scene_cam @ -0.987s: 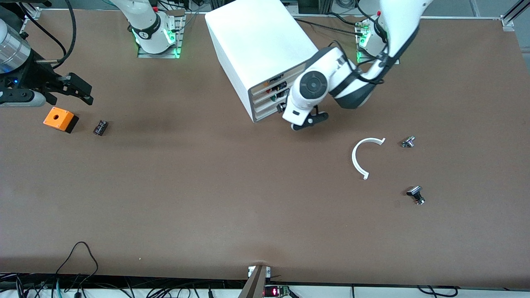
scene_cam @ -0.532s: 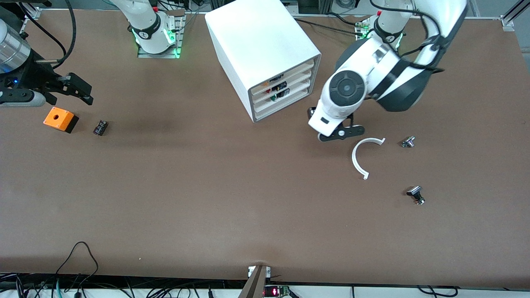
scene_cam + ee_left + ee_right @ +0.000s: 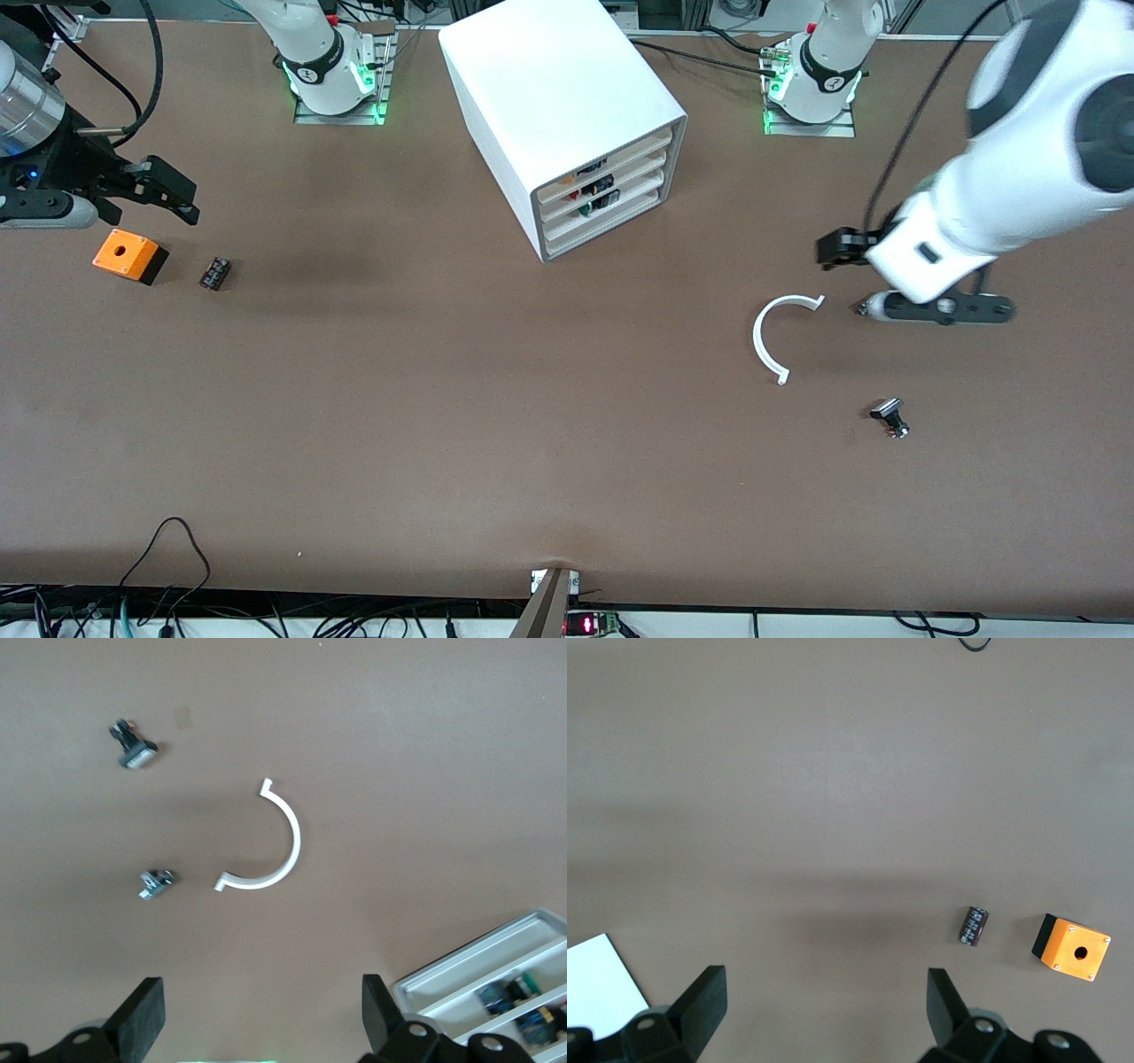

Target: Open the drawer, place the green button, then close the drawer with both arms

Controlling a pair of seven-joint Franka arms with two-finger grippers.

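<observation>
The drawer [image 3: 633, 197], third tier of the cabinet [image 3: 549, 80], is seen shut, with the button [image 3: 586, 211] apparently inside. The button is judged light, rigid and slick-capped, best pinched across its boxy body. The left hand [image 3: 890, 279] is held open, well apart from the cabinet; the right hand [image 3: 168, 190] is held open, waiting.

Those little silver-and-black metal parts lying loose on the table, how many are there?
2, both toward the left arm's end. One lies nearer the front camera than the white curved piece; the other lies beside that piece, under the left gripper. More may be hidden.
</observation>
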